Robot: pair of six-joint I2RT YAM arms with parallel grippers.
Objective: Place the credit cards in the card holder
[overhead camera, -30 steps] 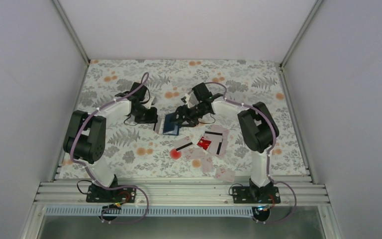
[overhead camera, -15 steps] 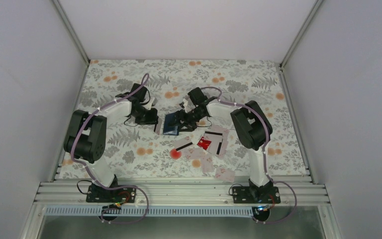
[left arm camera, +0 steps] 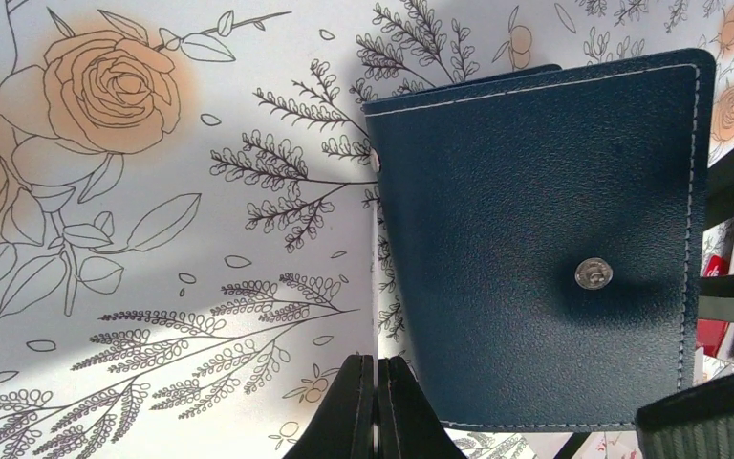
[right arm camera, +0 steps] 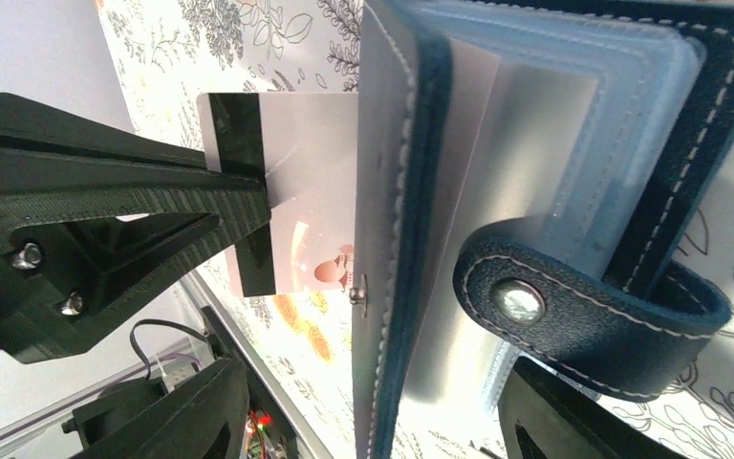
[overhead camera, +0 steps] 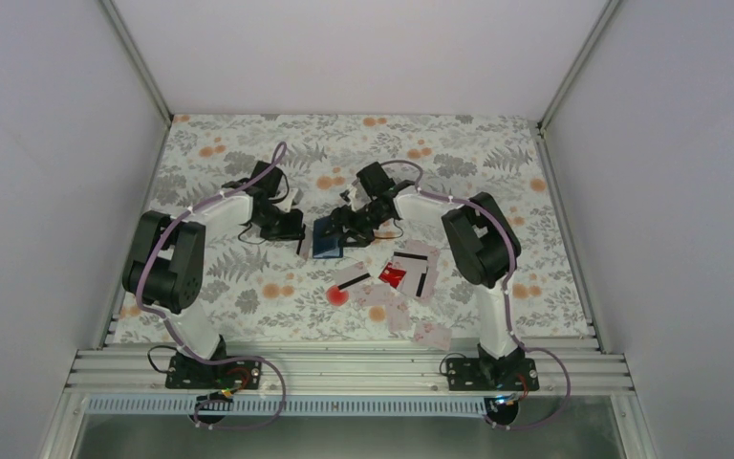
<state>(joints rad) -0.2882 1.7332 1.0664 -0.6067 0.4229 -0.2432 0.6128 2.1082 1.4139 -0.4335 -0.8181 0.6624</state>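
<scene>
Card holder point(right arm camera: 554, 143) sits mid-surface, propped open like a book. Navy covers are splayed, clear pockets point(right arm camera: 573, 86) fan out between them, and the snap tab point(right arm camera: 593, 316) curls across the open side. One striped card point(right arm camera: 296, 163), pale with a black stripe, is outside the holder, left of the left cover. Its outer end, stripe included, faces left.

Left end effector point(right arm camera: 239, 196) is clenched on that outer end, fingers pressed together, just left of the holder. Right end effector point(overhead camera: 347, 222) reaches from the far right with fingers spread and the holder between them. The finger on the card side stands apart from the cover; contact on the other side can't be made out. Reads as released.

Loose cards point(overhead camera: 409, 273) are scattered near-right of the holder, some stripe-up. A red card point(overhead camera: 392, 275) lies among them, and one pale card point(overhead camera: 430, 335) lies off toward the near rail point(overhead camera: 344, 368).

Surface point(overhead camera: 497, 172) has a floral print. The holder is well apart from the side walls, the far wall and the near rail. Printed cloth shows on the far side of both end effectors and out toward each side wall.
</scene>
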